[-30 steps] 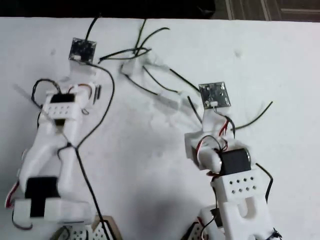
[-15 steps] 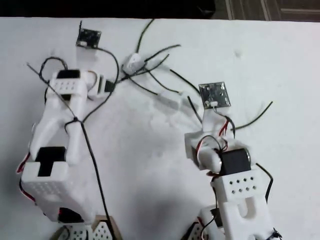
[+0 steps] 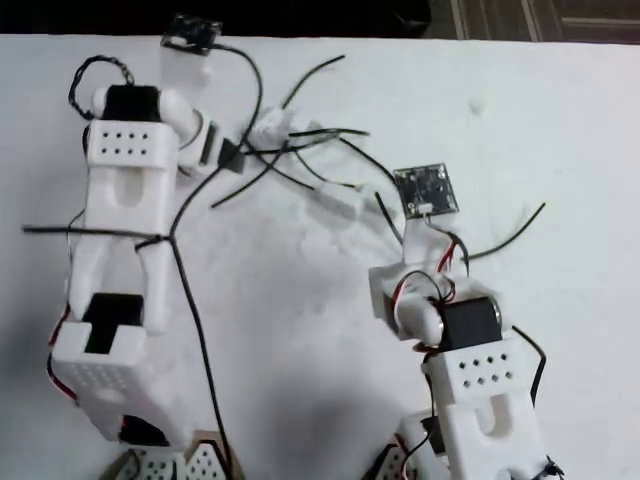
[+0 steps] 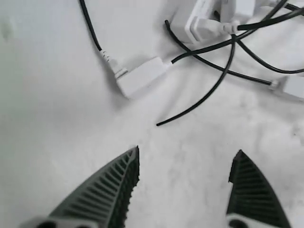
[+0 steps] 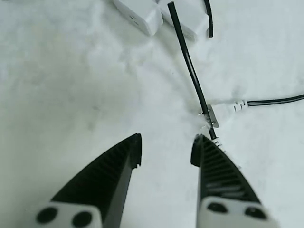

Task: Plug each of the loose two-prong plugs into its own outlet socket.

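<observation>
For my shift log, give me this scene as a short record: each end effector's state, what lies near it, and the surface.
surface: white table
left end effector: open, empty, above the table
ahead of left: white connector among black cables
right end effector: open, empty
near right: white plug lying on the table, unheld

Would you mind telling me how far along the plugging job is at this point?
Done: no plug can be seen seated in a socket among the tangled cords. In hand: nothing; the left gripper is open near a white connector, and the right gripper is open beside a small white plug. Left: apparently every pairing.
</observation>
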`<state>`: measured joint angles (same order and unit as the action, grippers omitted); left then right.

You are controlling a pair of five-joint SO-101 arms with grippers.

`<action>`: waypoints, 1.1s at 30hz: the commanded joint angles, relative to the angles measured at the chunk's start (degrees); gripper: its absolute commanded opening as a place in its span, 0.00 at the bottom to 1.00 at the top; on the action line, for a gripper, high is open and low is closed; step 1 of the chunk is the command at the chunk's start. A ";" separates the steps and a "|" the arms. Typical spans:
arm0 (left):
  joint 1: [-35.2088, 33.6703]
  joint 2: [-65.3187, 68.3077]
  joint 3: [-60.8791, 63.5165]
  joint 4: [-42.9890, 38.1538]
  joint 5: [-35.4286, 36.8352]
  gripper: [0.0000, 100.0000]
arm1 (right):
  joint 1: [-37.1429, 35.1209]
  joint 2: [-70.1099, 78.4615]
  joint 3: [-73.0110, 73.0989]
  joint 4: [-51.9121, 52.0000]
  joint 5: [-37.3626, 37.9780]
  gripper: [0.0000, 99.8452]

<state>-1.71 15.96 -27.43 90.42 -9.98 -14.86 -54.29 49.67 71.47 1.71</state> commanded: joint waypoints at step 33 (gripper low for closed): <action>-6.64 -49.71 58.55 -15.56 2.90 0.31 | -8.75 36.53 -20.75 -13.32 20.40 0.29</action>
<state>-5.85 -28.44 23.91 79.87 -7.25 -22.95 -22.29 34.64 59.16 19.82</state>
